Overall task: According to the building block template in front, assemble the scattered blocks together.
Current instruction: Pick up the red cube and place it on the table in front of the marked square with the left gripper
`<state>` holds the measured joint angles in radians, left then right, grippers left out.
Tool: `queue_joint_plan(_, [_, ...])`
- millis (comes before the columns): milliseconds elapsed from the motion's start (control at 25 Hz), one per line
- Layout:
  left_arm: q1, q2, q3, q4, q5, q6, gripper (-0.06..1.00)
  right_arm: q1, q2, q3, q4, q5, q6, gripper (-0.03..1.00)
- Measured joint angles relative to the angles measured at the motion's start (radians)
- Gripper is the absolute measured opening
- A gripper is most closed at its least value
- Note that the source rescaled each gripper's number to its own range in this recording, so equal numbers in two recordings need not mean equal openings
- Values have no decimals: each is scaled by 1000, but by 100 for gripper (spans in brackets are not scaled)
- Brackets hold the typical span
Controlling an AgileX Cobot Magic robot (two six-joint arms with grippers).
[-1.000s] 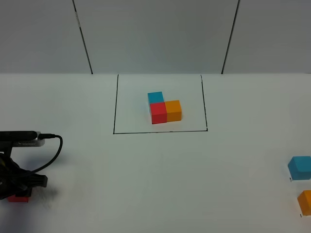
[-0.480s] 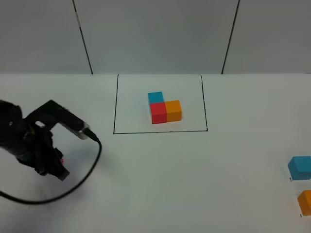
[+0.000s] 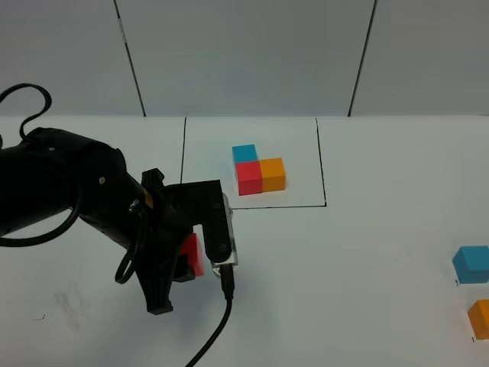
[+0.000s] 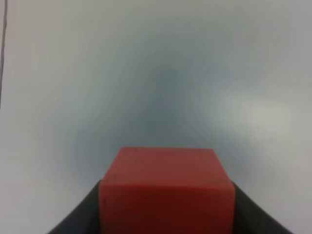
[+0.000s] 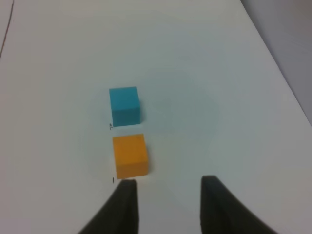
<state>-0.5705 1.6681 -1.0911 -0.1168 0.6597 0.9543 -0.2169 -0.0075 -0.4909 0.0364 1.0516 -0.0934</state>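
The template (image 3: 258,170) is an L of light blue, red and orange cubes inside a thin black drawn rectangle at the back middle. My left gripper (image 3: 192,258) is shut on the loose red cube (image 3: 195,254), held above the table in front of the frame's left corner; the cube fills the lower left wrist view (image 4: 166,187) between the dark fingers. The loose light blue cube (image 3: 472,264) and orange cube (image 3: 480,318) sit at the far right edge. In the right wrist view my right gripper (image 5: 165,195) is open, just short of the orange cube (image 5: 129,155), with the blue cube (image 5: 125,105) beyond it.
The left arm's black cable (image 3: 216,325) hangs down to the table's front edge. Two dark seams (image 3: 130,57) run down the grey back wall. The white table (image 3: 344,275) lies bare between the held cube and the two right-hand cubes.
My left arm has lifted the red cube from the table's front left edge and carried it right, to just in front of the black frame. The right-hand cubes have not moved.
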Motion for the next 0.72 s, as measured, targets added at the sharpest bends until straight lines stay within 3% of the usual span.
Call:
queue_joint_plan(400, [-79,171,-3,0,-34,-28,0,0,0,0,0,0,1,0])
queue_joint_plan(720, [-90,277,-5,0,-102,-30,0,0,0,0,0,0,0,0])
